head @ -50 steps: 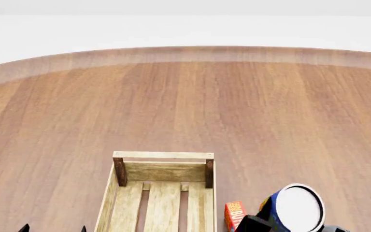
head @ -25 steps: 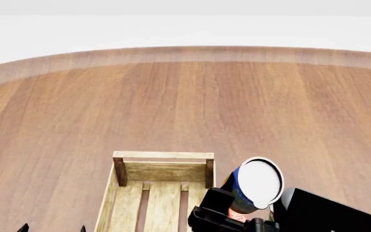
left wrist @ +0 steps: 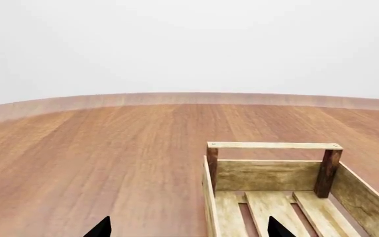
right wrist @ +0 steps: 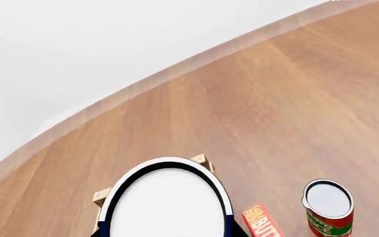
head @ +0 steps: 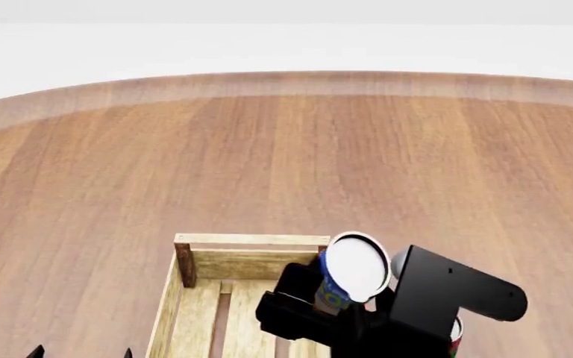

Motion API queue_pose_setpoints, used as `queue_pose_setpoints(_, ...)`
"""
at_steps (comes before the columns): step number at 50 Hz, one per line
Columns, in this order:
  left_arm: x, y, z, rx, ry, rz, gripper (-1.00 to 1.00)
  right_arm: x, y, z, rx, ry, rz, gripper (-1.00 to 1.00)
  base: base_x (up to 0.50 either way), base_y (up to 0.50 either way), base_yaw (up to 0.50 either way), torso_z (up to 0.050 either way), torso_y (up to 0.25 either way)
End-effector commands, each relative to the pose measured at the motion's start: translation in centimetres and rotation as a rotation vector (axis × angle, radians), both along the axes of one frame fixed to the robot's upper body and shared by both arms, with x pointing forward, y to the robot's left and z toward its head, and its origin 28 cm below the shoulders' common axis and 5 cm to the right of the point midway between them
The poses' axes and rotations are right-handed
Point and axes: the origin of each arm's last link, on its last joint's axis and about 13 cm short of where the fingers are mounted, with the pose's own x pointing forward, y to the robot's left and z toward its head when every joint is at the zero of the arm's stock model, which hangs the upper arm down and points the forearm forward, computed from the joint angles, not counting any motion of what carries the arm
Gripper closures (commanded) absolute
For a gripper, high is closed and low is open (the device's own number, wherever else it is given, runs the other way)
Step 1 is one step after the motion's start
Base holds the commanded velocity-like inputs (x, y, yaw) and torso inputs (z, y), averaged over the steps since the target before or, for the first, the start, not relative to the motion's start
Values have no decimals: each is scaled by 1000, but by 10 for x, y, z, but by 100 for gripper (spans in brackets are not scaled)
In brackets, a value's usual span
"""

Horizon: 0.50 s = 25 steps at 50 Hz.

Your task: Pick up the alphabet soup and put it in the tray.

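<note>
The alphabet soup [head: 351, 270], a small cylindrical can with a blue label and whitish-silver top, hangs in the air over the right wall of the tray [head: 251, 240], pinched by the black right end effector [head: 339, 307]. The tray, a large rectangular light-wood crate with a slatted bottom and darker corner posts, sits at six o'clock on the round brown wooden worktop [head: 286, 164]. A red-and-green labelled can [right wrist: 327, 207] stands beside a small red box [right wrist: 260, 223], both at the tray's three o'clock. At seven o'clock, the left end effector [left wrist: 188, 228] shows two black tips spread wide apart, gripping nothing.
</note>
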Motion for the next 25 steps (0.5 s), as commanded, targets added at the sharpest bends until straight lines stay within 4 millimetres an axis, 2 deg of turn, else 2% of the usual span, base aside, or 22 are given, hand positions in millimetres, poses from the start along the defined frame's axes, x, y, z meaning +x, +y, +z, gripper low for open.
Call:
queue_pose_setpoints(1,0,0,0,-1,-1,-2,-100,12,6,9,5,31,21,100,0,0,0,0,0)
queue_pose_setpoints(25,0,0,3,-7,-12,-3,-100,44,14,6,-168,81,74,100,0,0,0,0,1)
